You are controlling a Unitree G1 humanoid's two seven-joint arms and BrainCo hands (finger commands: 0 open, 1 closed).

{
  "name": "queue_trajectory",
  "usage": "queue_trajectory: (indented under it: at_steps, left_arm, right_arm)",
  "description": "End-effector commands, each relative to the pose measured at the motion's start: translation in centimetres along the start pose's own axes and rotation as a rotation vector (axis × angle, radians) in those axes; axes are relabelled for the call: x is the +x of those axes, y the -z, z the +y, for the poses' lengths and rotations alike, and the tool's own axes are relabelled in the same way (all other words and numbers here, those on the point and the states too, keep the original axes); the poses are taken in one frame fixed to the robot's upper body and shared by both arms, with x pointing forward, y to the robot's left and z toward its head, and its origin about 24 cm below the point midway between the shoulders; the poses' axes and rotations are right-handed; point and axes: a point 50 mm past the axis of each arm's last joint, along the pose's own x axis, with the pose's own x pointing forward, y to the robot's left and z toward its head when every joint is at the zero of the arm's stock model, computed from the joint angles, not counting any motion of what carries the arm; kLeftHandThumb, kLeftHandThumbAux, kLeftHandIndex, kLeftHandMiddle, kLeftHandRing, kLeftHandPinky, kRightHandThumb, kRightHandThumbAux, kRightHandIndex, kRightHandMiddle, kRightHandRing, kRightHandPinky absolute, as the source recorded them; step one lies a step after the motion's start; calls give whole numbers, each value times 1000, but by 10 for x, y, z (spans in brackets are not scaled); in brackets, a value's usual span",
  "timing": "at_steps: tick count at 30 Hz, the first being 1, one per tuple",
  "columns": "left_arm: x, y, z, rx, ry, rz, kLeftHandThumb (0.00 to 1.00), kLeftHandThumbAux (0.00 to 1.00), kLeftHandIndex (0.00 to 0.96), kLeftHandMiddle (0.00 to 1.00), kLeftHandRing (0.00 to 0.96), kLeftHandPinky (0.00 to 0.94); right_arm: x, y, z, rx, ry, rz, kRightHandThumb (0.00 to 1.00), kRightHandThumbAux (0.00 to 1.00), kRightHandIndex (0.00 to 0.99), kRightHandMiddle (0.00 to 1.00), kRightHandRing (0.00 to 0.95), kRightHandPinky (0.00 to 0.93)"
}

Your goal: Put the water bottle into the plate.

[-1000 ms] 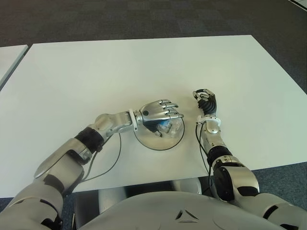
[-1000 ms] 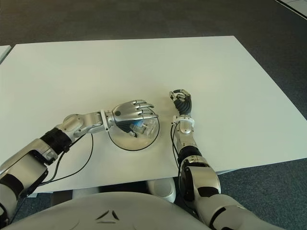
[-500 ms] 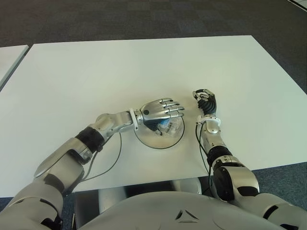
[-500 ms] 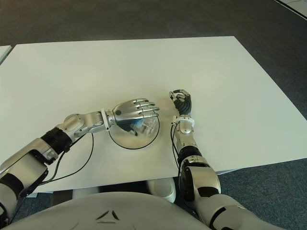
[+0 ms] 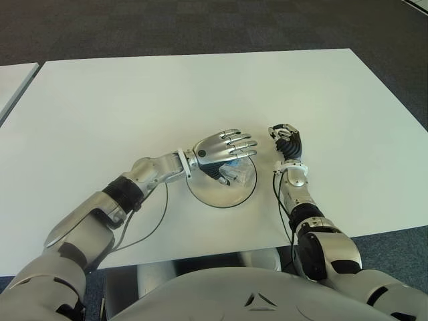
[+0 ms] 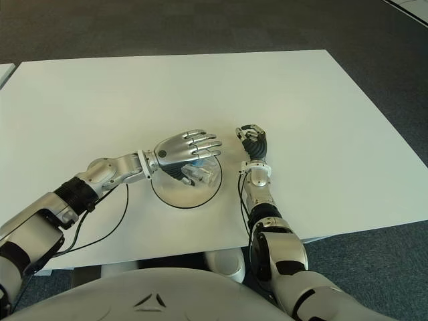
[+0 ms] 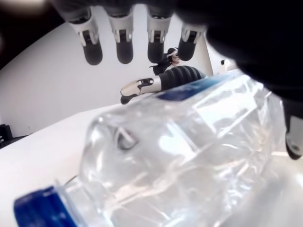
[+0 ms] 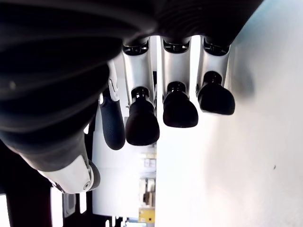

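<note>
A clear plastic water bottle [image 5: 238, 174] with a blue cap [image 7: 35, 211] lies on its side in the round silver plate [image 5: 206, 196] near the table's front edge. My left hand [image 5: 225, 148] hovers just above the bottle, its fingers [image 7: 124, 45] stretched out straight and apart from the plastic. The bottle [image 7: 189, 142] fills the left wrist view, with nothing wrapped around it. My right hand [image 5: 286, 139] shows to the right of the plate, its fingers [image 8: 142, 124] curled and holding nothing.
The white table [image 5: 134, 100] spreads wide behind and to both sides of the plate. A black cable [image 5: 150, 231] loops under my left forearm near the front edge. Dark carpet lies beyond the table's far edge.
My left hand's fingers have uncurled and lifted off the bottle, which now lies free in the plate. The right hand has not moved.
</note>
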Motion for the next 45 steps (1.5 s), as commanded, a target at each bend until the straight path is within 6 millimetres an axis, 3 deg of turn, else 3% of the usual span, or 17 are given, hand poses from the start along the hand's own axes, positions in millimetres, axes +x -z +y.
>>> queue_trajectory:
  at_steps: [1, 8, 17, 22, 29, 37, 41, 45]
  left_arm:
    - [-1, 3, 1, 30, 8, -10, 184, 398, 0, 0, 0, 0]
    - [1, 8, 9, 49, -26, -6, 154, 367, 0, 0, 0, 0]
    - [11, 35, 47, 49, -182, 58, 151, 331, 0, 0, 0, 0]
    - [7, 51, 62, 2, -259, 141, 139, 334, 0, 0, 0, 0]
    - [-2, 59, 68, -44, -354, 305, 94, 364, 0, 0, 0, 0]
    - [-33, 65, 68, -308, -503, 439, 81, 399, 0, 0, 0, 0]
    - [-59, 67, 59, -567, -588, 533, 85, 422, 0, 0, 0, 0]
    - [-73, 70, 49, -677, -592, 613, 77, 442, 0, 0, 0, 0]
  right_arm:
    - [-5, 11, -1, -16, -8, 63, 697, 731, 437, 829, 824, 824]
    - [-5, 11, 0, -23, -11, 65, 697, 732, 437, 828, 823, 821]
    - [-4, 11, -1, -32, -11, 72, 698, 731, 436, 812, 807, 809]
    - [-4, 11, -1, -27, -14, 68, 698, 731, 437, 813, 808, 805]
    - [-5, 11, 0, -11, -20, 65, 698, 731, 437, 818, 812, 802]
    - [-5, 11, 1, -6, -24, 59, 698, 731, 437, 817, 812, 801]
    - [-6, 11, 1, -5, -23, 56, 699, 731, 437, 814, 809, 797]
    - [-6, 11, 1, -4, -21, 56, 699, 730, 437, 812, 806, 794]
